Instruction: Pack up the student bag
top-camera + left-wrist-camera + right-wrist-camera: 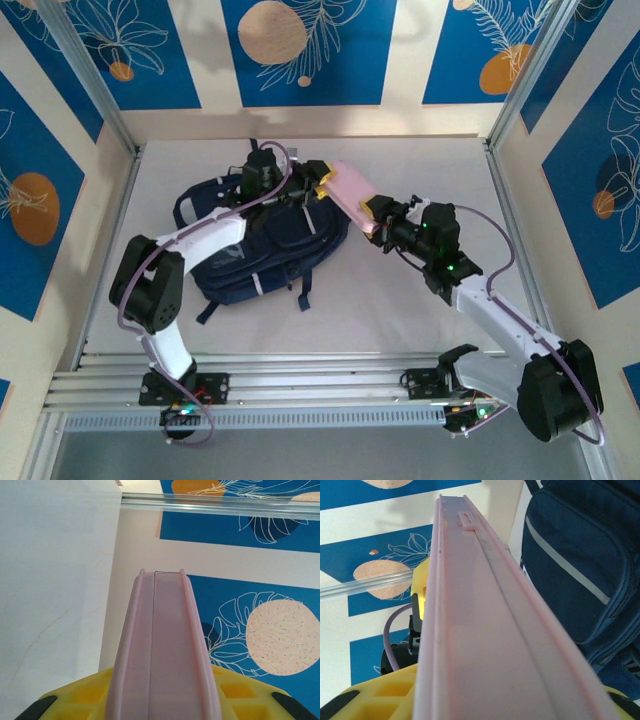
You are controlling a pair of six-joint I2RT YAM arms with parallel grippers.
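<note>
The student bag (270, 250) lies flat on the white table, navy with pale stripe trim; its side also shows in the right wrist view (570, 555). Above its right edge a long pink case (347, 190) hangs in the air, held at both ends. My left gripper (322, 182) is shut on the case's far-left end, its yellow fingers (85, 695) pressed against the pink sides (162, 645). My right gripper (374, 212) clamps the near-right end, with the case (480, 620) running away between its yellow fingers (390, 695).
Bare white table (420, 320) stretches to the right of the bag and in front of it. Aluminium rails (300, 385) cross the near edge by the arm bases. Frame posts (525, 75) and blue patterned walls enclose the table.
</note>
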